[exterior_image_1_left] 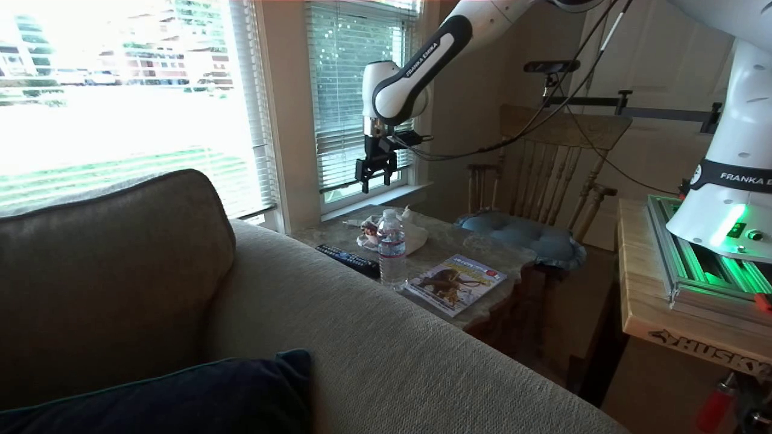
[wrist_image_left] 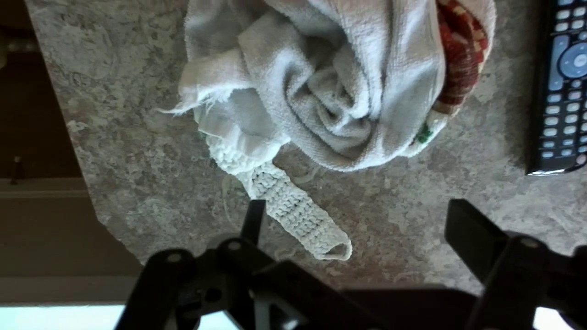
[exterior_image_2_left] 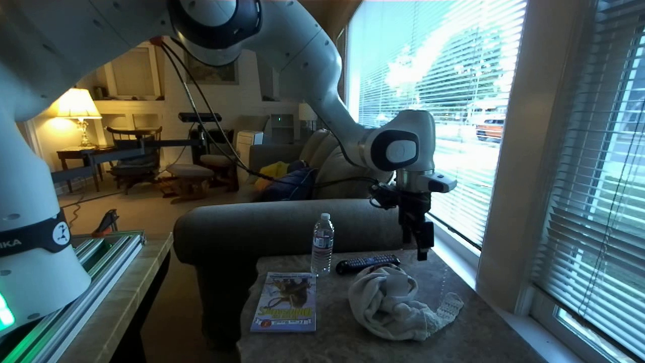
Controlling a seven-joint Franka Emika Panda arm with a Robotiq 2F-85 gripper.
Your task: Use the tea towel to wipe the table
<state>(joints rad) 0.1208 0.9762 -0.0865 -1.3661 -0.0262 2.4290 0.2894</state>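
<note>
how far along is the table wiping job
Done: no wiping I can confirm; the towel lies bunched on the table. In hand: nothing; the tool hangs open above the table. Left, if unfinished: likely gripping the towel and wiping around the bottle, magazine and remote.

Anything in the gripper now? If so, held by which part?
Nothing is held: the gripper hangs open above the table, and the tea towel lies bunched on it, untouched.

The robot arm (exterior_image_1_left: 429, 63) bears "FRANKA EMIKA", the wooden bench (exterior_image_1_left: 640, 301) "HUSKY".
</note>
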